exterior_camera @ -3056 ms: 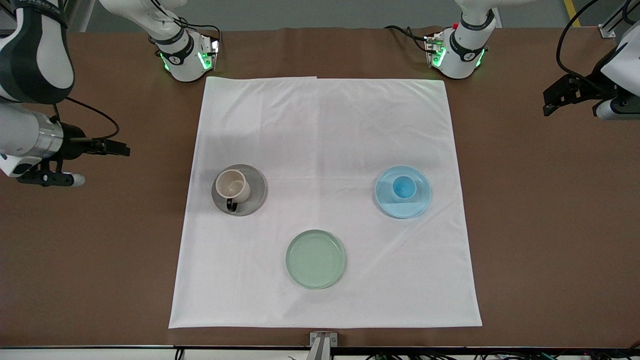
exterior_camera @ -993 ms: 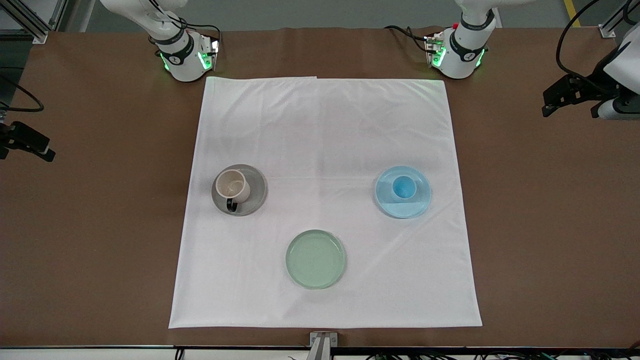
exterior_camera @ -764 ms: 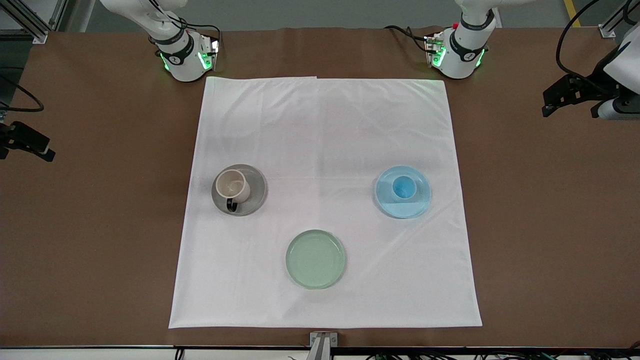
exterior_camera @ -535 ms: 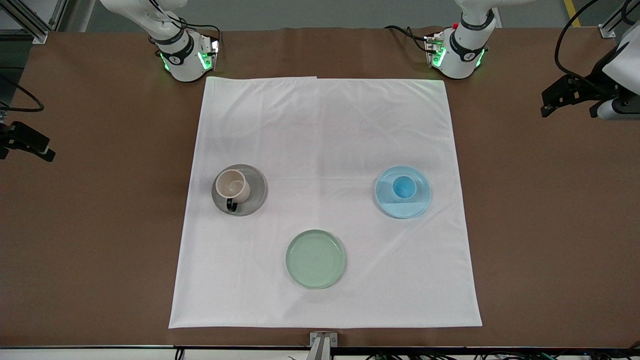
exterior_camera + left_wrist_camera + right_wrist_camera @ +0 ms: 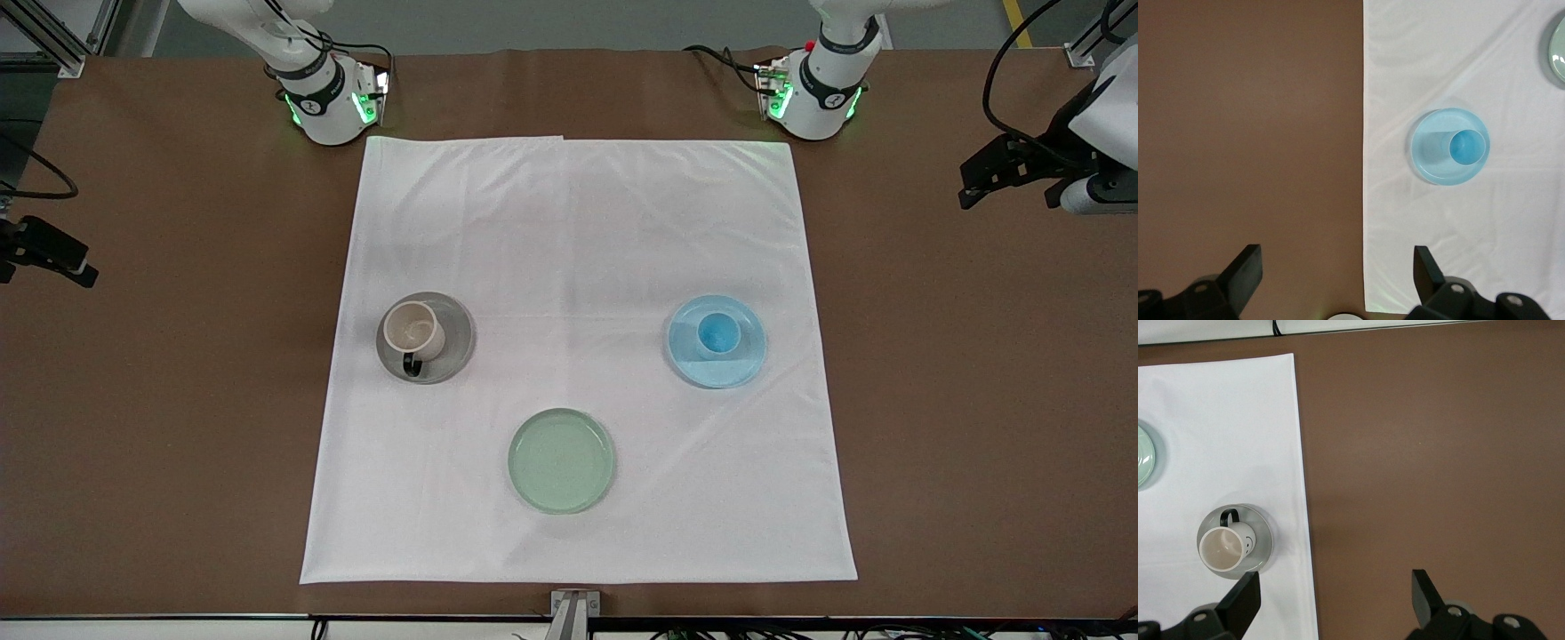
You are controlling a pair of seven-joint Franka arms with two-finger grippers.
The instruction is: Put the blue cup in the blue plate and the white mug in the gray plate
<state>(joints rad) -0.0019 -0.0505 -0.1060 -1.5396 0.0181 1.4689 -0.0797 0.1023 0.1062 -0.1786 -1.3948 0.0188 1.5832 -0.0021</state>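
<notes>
The blue cup stands upright in the blue plate on the white cloth, toward the left arm's end. The white mug stands upright in the gray plate, toward the right arm's end, its black handle pointing to the front camera. My left gripper is open and empty, high over bare table off the cloth; its wrist view shows the cup in the plate. My right gripper is open and empty over bare table at the other end; its wrist view shows the mug in the gray plate.
A pale green plate lies empty on the white cloth, nearer the front camera than the other two plates. The arm bases stand at the cloth's two corners farthest from the camera. Brown table surrounds the cloth.
The right arm has pulled back from over the table to its end and now only its gripper shows. The left gripper has edged slightly toward the cloth. Cups and plates have not moved.
</notes>
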